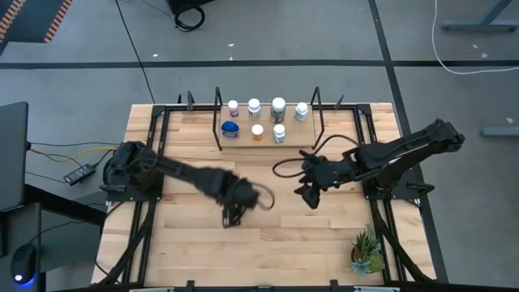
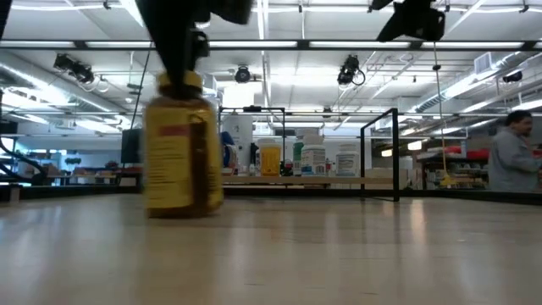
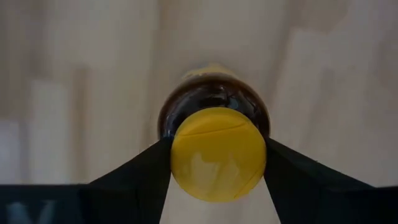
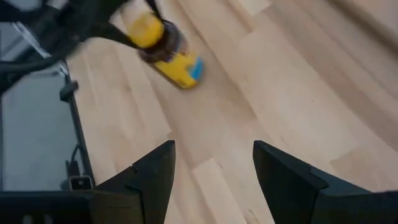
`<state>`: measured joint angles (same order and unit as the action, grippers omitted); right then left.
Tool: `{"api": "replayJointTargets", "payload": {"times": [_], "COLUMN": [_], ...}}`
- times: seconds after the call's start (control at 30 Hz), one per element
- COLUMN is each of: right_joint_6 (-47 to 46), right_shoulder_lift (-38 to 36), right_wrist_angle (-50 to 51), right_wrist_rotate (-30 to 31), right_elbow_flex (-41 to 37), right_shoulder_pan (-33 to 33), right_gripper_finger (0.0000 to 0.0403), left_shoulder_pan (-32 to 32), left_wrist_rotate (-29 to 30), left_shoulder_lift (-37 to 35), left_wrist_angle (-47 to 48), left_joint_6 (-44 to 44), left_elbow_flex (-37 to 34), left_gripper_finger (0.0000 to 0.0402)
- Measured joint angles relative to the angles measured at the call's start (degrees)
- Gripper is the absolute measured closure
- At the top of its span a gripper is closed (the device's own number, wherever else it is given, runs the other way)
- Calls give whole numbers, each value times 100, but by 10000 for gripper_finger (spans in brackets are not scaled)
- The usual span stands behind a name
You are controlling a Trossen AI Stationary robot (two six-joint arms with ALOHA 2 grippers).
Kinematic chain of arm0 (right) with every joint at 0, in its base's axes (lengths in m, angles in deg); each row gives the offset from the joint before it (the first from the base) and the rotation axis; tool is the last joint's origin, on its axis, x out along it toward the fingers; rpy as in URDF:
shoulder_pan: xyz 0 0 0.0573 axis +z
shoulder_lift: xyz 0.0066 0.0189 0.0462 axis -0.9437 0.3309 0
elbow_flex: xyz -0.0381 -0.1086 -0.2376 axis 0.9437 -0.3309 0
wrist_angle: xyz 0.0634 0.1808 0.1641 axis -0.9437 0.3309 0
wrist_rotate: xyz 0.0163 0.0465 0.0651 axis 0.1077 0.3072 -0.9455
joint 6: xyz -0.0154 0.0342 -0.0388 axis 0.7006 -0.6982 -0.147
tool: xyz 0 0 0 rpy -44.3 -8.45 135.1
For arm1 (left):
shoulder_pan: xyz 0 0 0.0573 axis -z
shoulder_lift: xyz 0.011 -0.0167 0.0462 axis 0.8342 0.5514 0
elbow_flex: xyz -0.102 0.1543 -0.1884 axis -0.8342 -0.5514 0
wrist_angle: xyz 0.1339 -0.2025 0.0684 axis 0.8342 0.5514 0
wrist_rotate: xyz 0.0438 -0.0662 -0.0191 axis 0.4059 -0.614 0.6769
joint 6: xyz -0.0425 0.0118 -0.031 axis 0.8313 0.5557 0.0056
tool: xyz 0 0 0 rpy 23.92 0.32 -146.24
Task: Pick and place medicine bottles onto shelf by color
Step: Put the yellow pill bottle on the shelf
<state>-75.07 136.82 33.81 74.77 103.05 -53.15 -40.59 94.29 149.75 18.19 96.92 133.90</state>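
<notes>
My left gripper (image 1: 231, 212) is shut on the yellow cap of the larger amber-yellow bottle (image 2: 179, 148), over the middle of the table toward its near side. The bottle also shows in the right wrist view (image 4: 166, 48). My right gripper (image 1: 310, 199) is open and empty, right of centre, above the table. The shelf (image 1: 302, 139) stands at the far middle. On it are several white-capped bottles (image 1: 278, 105), a blue-lidded one (image 1: 231, 128) and a small orange one (image 1: 257, 130). My left gripper pinches the bottle's round yellow cap (image 3: 217, 152) between its two fingers (image 3: 146, 177), one on each side. The fingers come from above, pointing down. The bottle hangs upright below them, its base (image 2: 182, 212) at the tabletop or just above it; which, I cannot tell.
A small green potted plant (image 1: 366, 250) stands near the table's near right corner. Black cable loops (image 1: 285, 168) lie between the shelf and my right arm. Black frame rails run along both table sides. A person (image 2: 512, 152) stands in the room beyond.
</notes>
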Motion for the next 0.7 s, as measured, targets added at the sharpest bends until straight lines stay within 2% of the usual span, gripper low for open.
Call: {"api": "replayJointTargets", "payload": {"times": [0.17,0.33,0.47,0.7], "right_joint_6": [-516,-1045,-1293,-1540], "right_shoulder_lift": [-286,-272,-115,97], "right_wrist_angle": [115,102,65,-13], "right_wrist_rotate": [696,1298,1321,1212], "right_elbow_flex": [0,2,2,2], "right_shoulder_pan": [193,327,340,411], "right_gripper_finger": [180,180,180,180], "left_shoulder_pan": [-785,-1282,-1452,-1428], "left_wrist_rotate": [26,21,-1,-244], "left_shoulder_lift": [0,0,0,0], "left_wrist_angle": [-417,-722,-741,-1025], "left_joint_6": [-1384,-2331,-2795,-2980], "left_elbow_flex": [-1,-1,-1,-1], "left_gripper_finger": [176,174,163,177]}}
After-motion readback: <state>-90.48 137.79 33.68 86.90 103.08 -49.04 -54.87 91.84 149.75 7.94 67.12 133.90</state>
